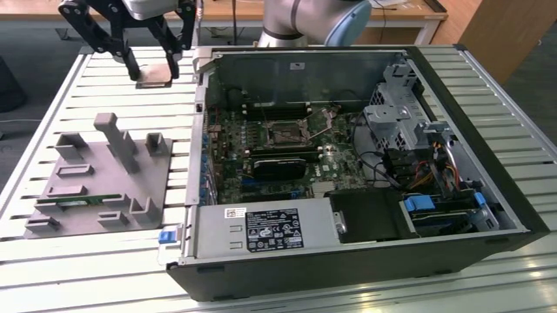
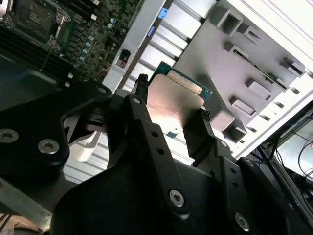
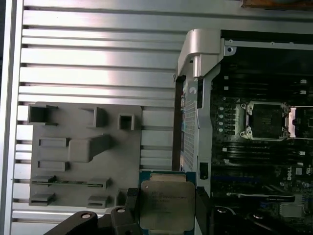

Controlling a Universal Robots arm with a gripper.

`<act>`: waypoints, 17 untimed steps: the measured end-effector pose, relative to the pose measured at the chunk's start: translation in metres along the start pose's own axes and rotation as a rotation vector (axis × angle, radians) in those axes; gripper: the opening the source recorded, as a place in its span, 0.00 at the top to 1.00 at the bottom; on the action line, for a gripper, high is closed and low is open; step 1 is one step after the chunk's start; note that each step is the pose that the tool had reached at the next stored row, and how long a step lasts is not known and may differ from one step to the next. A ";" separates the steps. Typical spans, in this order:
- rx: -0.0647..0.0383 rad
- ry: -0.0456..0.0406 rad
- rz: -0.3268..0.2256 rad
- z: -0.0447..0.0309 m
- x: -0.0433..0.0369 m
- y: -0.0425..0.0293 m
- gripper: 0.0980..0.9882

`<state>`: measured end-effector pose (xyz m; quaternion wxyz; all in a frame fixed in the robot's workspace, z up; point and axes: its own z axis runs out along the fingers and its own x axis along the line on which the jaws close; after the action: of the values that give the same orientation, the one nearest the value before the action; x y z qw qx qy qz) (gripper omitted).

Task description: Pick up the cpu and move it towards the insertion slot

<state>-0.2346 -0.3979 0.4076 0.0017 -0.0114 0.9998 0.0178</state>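
Claw clamped on the cpu, chip pinched between both fingers, held above the bench at far left, well apart from insertion slot.

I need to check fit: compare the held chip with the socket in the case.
The square silvery-topped cpu is clamped in the black gripper outside the case; the dark metal-framed insertion slot sits fixed on the green board. The cpu's top is a plain metal plate; the slot is an empty recess. Both are square.
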 end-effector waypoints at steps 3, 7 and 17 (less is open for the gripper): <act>0.000 0.0000 0.000 0.0000 -0.0071 0.0002 0.50; 0.000 0.0000 0.000 0.0002 -0.0173 0.0017 0.50; 0.000 0.0000 0.000 0.0010 -0.0469 0.0166 0.50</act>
<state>-0.1881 -0.3803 0.4073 0.0017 -0.0114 0.9998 0.0178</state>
